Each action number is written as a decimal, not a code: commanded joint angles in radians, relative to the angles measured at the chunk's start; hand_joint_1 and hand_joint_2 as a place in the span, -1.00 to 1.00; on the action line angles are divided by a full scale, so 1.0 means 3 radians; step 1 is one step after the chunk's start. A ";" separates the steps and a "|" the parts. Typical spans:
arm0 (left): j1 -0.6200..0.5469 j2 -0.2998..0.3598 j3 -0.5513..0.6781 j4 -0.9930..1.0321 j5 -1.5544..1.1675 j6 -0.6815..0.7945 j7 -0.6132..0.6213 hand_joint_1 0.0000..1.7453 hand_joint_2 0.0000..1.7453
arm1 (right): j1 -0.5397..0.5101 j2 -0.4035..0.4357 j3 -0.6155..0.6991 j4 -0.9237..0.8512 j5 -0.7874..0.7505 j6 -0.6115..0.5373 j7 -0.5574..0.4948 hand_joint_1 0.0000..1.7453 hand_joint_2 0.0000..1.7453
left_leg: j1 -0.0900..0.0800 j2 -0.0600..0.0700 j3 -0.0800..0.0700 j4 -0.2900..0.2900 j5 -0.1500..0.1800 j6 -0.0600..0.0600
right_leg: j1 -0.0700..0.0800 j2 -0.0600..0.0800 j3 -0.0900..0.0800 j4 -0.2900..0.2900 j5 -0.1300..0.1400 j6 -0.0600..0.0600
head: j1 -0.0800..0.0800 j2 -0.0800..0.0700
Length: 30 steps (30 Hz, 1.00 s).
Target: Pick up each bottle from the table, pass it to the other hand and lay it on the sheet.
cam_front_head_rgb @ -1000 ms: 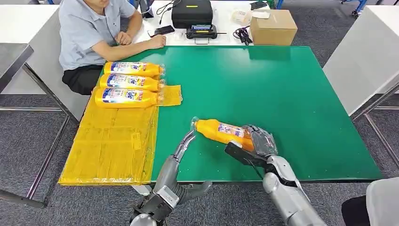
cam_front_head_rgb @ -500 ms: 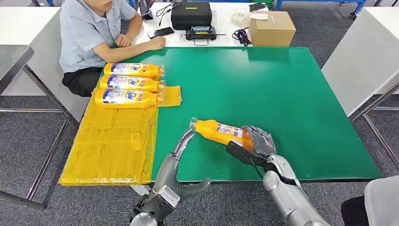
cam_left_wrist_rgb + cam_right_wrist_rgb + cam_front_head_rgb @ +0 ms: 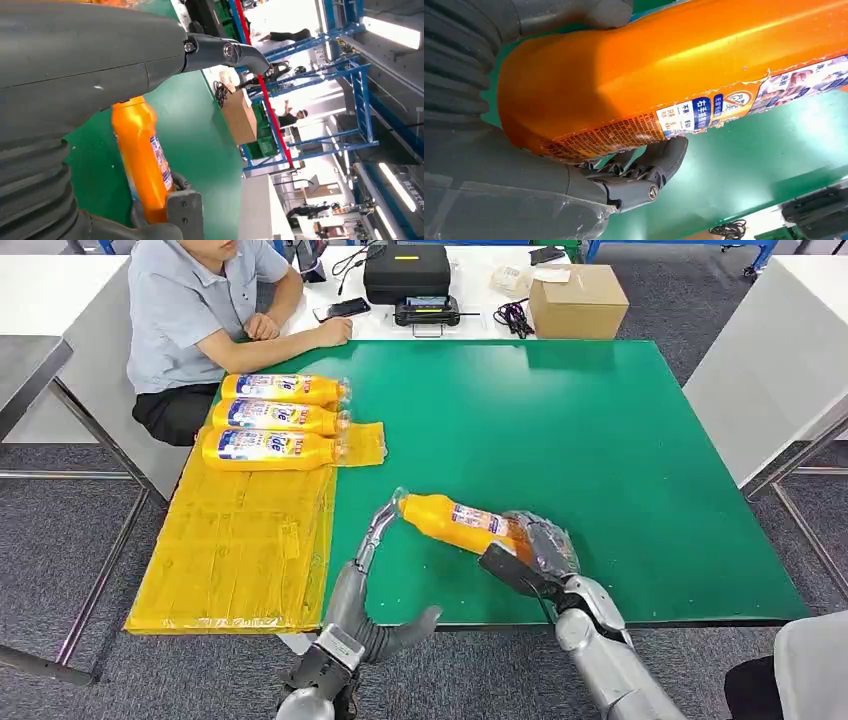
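Note:
My right hand (image 3: 532,545) grips the base of an orange bottle (image 3: 455,523), held above the green table (image 3: 600,440) with its clear cap pointing left. In the right wrist view the bottle (image 3: 684,85) lies across my fingers (image 3: 644,172). My left hand (image 3: 372,545) reaches up from below, fingers spread, with the fingertips right by the bottle's neck; its thumb (image 3: 415,628) sticks out to the right. The left wrist view shows the bottle (image 3: 145,160) beyond my outstretched fingers (image 3: 220,50). Three orange bottles (image 3: 275,418) lie side by side at the far end of the yellow sheet (image 3: 235,540).
A person in a grey shirt (image 3: 195,310) sits at the table's far left corner, arm resting on a white desk. Behind the green table are a black case (image 3: 408,270), a cardboard box (image 3: 578,298) and cables. White tables flank both sides.
My right hand has carried the bottle a little left and toward my left hand. The left hand has risen and moved left so its fingertips stay by the bottle's neck.

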 commanded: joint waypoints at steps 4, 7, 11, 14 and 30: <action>-0.0027 -0.0116 0.0449 0.0368 0.1536 0.0264 0.0033 -1.00 1.00 | 0.0433 0.0219 -0.0175 -0.0909 -0.0570 -0.0037 -0.0239 1.00 1.00 | 0.0003 -0.0004 -0.0019 0.0000 -0.0003 -0.0007 | 0.0004 0.0001 -0.0014 0.0000 -0.0003 -0.0007 | 0.0000 0.0000; -0.0069 -0.0083 0.0482 0.0586 0.2090 -0.0036 0.0355 -1.00 1.00 | 0.0411 0.0286 -0.0100 -0.1021 -0.0708 -0.0043 -0.0322 1.00 1.00 | 0.0004 -0.0001 -0.0019 -0.0001 -0.0006 -0.0008 | 0.0004 0.0007 -0.0015 0.0000 -0.0004 -0.0009 | 0.0000 0.0000; -0.0110 -0.0032 0.0407 0.0664 0.2355 -0.0190 0.0382 -1.00 1.00 | 0.0441 0.0309 0.0068 -0.1175 -0.0874 -0.0096 -0.0393 1.00 1.00 | 0.0004 -0.0002 -0.0025 -0.0002 -0.0006 -0.0010 | 0.0004 0.0006 -0.0022 0.0000 -0.0005 -0.0011 | 0.0001 0.0000; -0.0142 0.0013 0.0308 0.0622 0.2426 -0.0292 0.0422 -1.00 1.00 | 0.0443 0.0318 0.0137 -0.1179 -0.0983 -0.0098 -0.0400 1.00 1.00 | 0.0004 -0.0008 -0.0033 -0.0001 -0.0004 -0.0009 | 0.0004 0.0000 -0.0028 0.0001 -0.0005 -0.0009 | 0.0000 0.0000; -0.0204 0.0035 0.0151 0.0459 0.2354 -0.0531 0.0319 -1.00 1.00 | 0.0393 0.0444 0.0464 -0.0771 -0.1131 0.0077 -0.0482 1.00 1.00 | 0.0002 -0.0008 -0.0041 -0.0001 -0.0001 -0.0005 | 0.0002 0.0003 -0.0035 0.0000 -0.0001 -0.0005 | 0.0000 0.0000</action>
